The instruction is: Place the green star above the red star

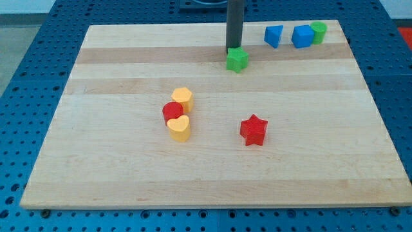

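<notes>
A pale wooden board [129,187] is seen lying on a blue perforated table [26,51]. Left of centre, three blocks are clustered touching: a yellow block [183,98] at the view's top, a red round block [172,111] in the middle, and a yellow heart [179,128] at the bottom. Right of centre the red star [253,130] is found. Well above it, slightly to the left, the green star [237,60] is set, compact, without a clear long axis. My tip [234,49] is pressed against its upper edge; no gripper is fitted, so nothing is grasped. At the top right a blue block [273,35], a blue cube [302,36] and a green block [318,31] are lined up. No writing is visible.
</notes>
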